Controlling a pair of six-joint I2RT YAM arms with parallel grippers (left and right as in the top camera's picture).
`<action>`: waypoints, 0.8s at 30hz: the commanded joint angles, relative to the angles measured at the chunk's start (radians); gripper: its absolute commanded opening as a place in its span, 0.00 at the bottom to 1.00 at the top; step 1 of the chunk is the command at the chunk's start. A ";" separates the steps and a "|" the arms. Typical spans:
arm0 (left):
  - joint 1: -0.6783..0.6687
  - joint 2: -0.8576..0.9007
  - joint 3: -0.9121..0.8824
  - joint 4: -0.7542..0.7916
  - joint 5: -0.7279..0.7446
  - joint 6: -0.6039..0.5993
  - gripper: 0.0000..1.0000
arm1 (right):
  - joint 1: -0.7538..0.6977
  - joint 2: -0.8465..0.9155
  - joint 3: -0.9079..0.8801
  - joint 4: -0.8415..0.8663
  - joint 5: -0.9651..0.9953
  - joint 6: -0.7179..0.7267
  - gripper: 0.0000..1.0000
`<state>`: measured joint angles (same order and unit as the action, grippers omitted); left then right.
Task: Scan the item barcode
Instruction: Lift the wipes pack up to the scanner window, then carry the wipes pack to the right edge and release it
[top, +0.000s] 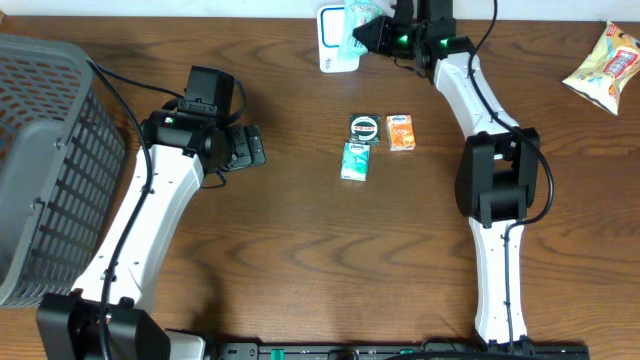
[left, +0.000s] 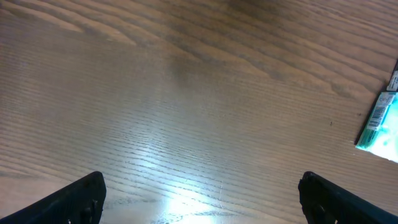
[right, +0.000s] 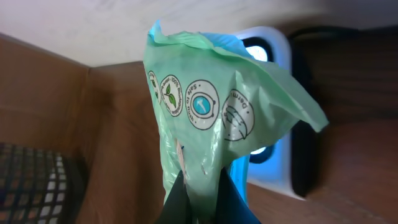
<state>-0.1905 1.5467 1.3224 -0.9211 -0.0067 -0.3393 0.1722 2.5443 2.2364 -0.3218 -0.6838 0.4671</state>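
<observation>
Green bag: thin crinkled plastic with round printed badges, held up right in front of the scanner's lit face; in the overhead view it lies over the scanner's right upper corner.
Scanner: white upright unit at the far edge of the bench, glowing blue; in the right wrist view its white frame shows behind the bag.
Right pincer: fingers together, clamped on the bag's gathered lower end; the arm reaches to the scanner's right side.
Left pincer: fingers wide apart with bare wood between them, holding nothing; it sits well to the scanner's left and nearer the robot.
Basket: grey mesh, far left of the scanner at the bench edge; only its own walls and floor show in the overhead view.
Black packet: flat on the bench, near side of the scanner, round white logo up.
Orange box: just right of the black packet, near side of the scanner.
Teal packet: touching the black packet's near edge, farther from the scanner; its end also shows at the right edge of the left wrist view.
Snack bag: yellow and white, far to the scanner's right, by the bench corner.
</observation>
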 joint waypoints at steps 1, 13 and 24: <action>0.005 0.002 0.005 -0.006 -0.013 0.006 0.98 | -0.019 -0.033 0.040 -0.026 -0.047 -0.039 0.01; 0.005 0.002 0.005 -0.006 -0.013 0.006 0.98 | -0.412 -0.246 0.047 -0.523 0.331 -0.402 0.01; 0.005 0.002 0.005 -0.006 -0.013 0.006 0.98 | -0.663 -0.245 0.044 -0.719 0.561 -0.469 0.99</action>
<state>-0.1905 1.5467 1.3224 -0.9211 -0.0067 -0.3393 -0.4755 2.3066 2.2749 -1.0222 -0.1345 0.0368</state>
